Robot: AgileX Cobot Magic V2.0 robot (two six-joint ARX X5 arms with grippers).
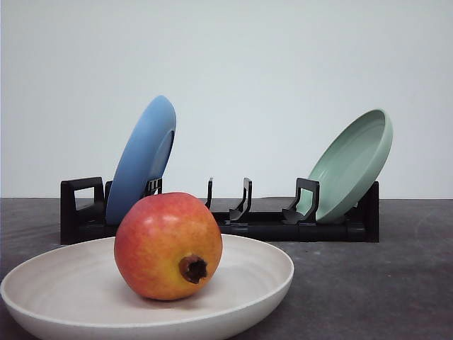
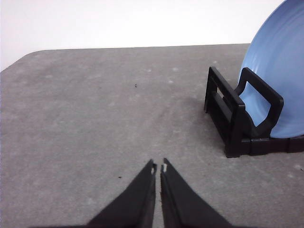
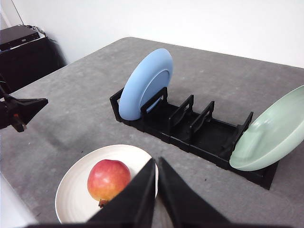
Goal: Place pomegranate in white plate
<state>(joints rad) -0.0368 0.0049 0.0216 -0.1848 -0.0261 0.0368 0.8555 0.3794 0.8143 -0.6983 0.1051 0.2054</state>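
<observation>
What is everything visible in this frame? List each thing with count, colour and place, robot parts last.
pomegranate: one, red to orange-yellow, resting in the white plate, dark crown toward the front camera.
white plate: one, off-white, on the table in front of the rack.
blue plate: one, blue, standing tilted in the rack's left end.
green plate: one, pale green, leaning at the rack's right end.
rack: one, black, behind the white plate; middle slots empty.
table: one, grey.
left gripper: black, shut, above the table beside the rack.
right gripper: black, shut, raised over the table.
</observation>
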